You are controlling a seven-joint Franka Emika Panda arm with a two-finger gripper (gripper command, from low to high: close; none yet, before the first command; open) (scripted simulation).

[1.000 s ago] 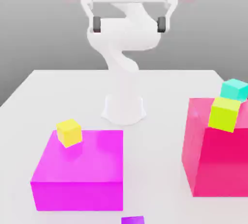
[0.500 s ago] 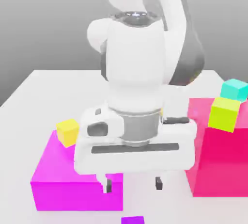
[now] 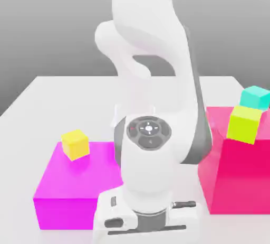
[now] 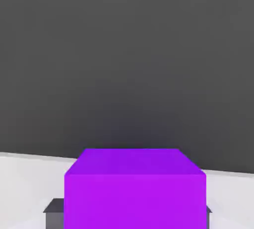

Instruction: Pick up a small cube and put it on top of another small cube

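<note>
The small violet cube (image 4: 134, 188) sits close in front of the hand camera, resting on the white table, with dark grey finger pads (image 4: 52, 212) at both of its sides. My gripper (image 4: 133, 217) is shut on this cube. In the exterior view the white arm bends down at the front and its hand (image 3: 147, 219) sits low against the picture's lower edge. The small teal cube (image 3: 255, 97) stands on the back of the big pink-red block (image 3: 240, 179) at the exterior view's right.
A lime-green cube (image 3: 244, 123) sits on the pink-red block just in front of the teal one. A small yellow cube (image 3: 75, 144) rests on the big magenta block (image 3: 68, 187) at the exterior view's left. The arm's base stands mid-table (image 3: 37, 100).
The arm has swung forward and down to the table's front. The hand dropped over the violet cube, hiding it in the exterior view. The fingers went from open to shut.
</note>
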